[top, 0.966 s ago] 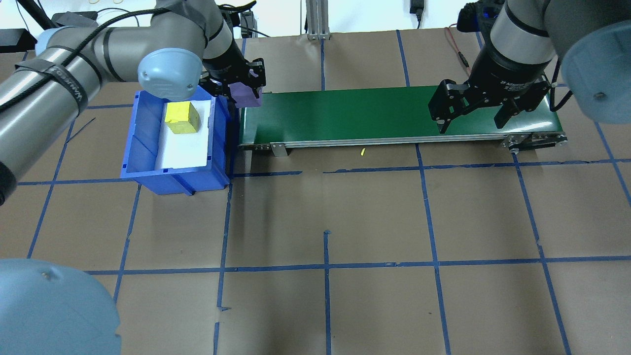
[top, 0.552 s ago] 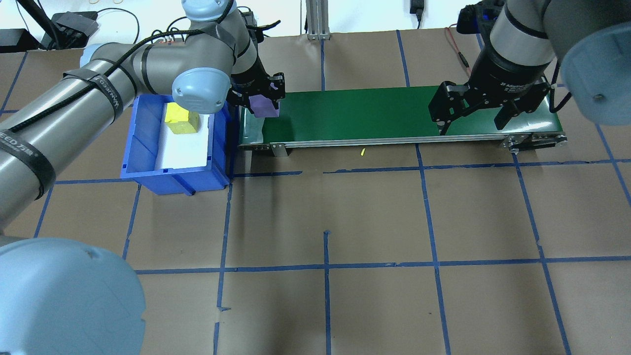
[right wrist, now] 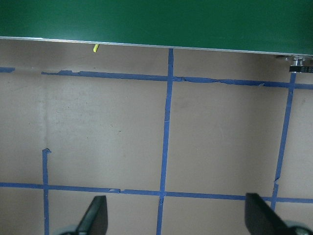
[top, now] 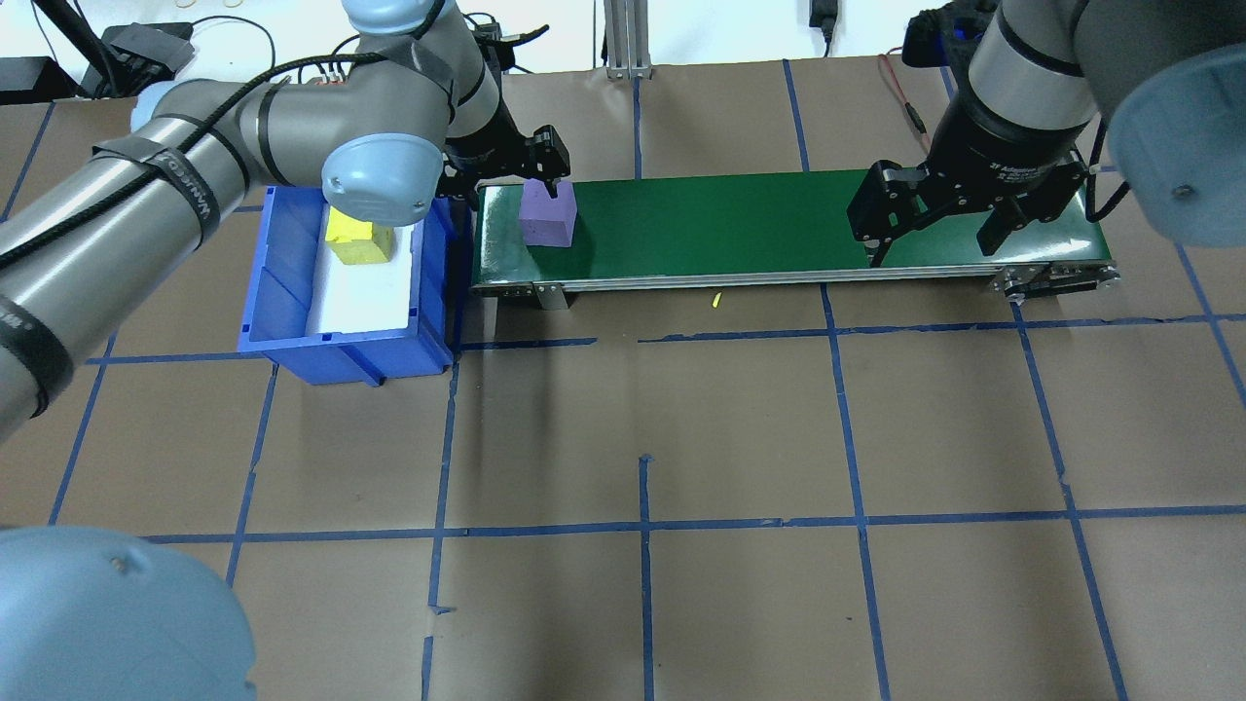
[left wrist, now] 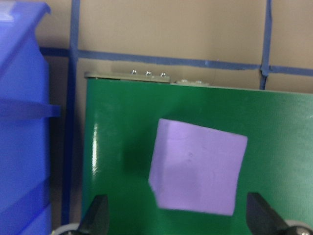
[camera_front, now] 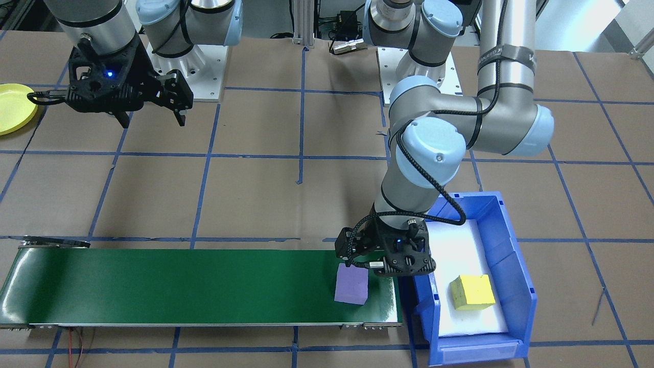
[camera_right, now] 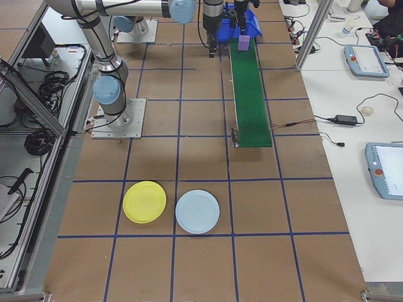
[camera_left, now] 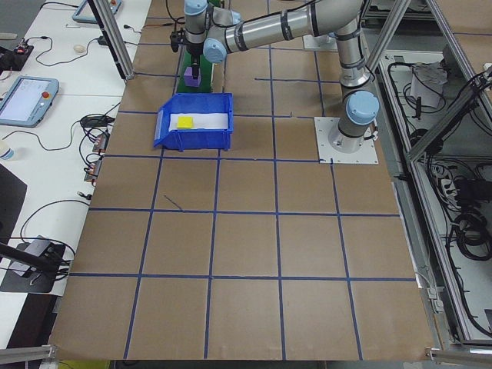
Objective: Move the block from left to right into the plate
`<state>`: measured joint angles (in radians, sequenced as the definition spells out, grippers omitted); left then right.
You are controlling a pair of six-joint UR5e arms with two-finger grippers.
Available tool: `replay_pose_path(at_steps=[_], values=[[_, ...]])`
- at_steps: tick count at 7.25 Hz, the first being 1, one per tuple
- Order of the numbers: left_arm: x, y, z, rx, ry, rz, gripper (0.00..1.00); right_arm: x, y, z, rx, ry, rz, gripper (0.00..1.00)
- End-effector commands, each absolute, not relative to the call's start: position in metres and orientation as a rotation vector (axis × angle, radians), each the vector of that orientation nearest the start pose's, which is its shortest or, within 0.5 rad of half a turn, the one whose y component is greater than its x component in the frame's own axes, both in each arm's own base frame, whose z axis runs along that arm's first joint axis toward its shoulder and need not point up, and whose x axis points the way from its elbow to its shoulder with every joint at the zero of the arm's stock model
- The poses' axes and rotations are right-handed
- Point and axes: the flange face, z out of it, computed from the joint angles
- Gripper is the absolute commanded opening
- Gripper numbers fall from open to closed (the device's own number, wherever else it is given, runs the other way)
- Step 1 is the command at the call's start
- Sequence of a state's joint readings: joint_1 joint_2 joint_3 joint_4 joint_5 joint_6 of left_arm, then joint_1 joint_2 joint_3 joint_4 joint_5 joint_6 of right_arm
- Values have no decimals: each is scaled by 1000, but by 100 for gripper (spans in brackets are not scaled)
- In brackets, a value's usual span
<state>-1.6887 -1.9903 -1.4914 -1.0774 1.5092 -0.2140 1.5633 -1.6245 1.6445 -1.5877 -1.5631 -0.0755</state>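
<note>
A purple block [top: 547, 216] lies free on the left end of the green conveyor belt [top: 730, 219], also seen as the purple block [camera_front: 351, 290] [left wrist: 198, 174]. My left gripper [top: 531, 175] [camera_front: 380, 263] hovers just over it, open, its fingertips [left wrist: 98, 215] standing wide of the block's sides. My right gripper [top: 932, 248] [camera_front: 153, 118] hangs open and empty at the belt's other end. The yellow plate [camera_front: 13, 107] [camera_right: 145, 201] lies on the table on my right, away from the belt.
A blue bin [top: 282, 292] with a yellow block [top: 358, 237] stands against the belt's left end, close to my left arm. A pale blue plate [camera_right: 197, 211] lies beside the yellow one. A small yellow scrap [top: 715, 300] sits in front of the belt.
My left gripper carried the purple block from the bin's edge over the belt, then opened; the block now rests on the belt. The right arm has not moved.
</note>
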Motion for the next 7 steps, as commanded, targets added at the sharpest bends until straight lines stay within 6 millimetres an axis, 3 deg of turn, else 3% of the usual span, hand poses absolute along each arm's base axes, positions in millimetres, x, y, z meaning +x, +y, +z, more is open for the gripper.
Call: replay_pose_path(at_steps=[1, 2, 4, 6, 7], values=[[-132, -648, 364, -293, 3161, -188, 100, 131, -470, 479, -111, 3132, 4, 100], [-112, -653, 344, -167, 3154, -145, 100, 131, -470, 479, -111, 3132, 4, 100], [-35, -680, 329, -211, 3098, -142, 100, 131, -470, 478, -108, 3130, 4, 100], [-14, -695, 300, -180, 3086, -156, 100, 131, -470, 476, -113, 3132, 9, 100], [-14, -692, 282, -199, 3091, -115, 100, 131, -470, 476, -115, 3133, 9, 100]])
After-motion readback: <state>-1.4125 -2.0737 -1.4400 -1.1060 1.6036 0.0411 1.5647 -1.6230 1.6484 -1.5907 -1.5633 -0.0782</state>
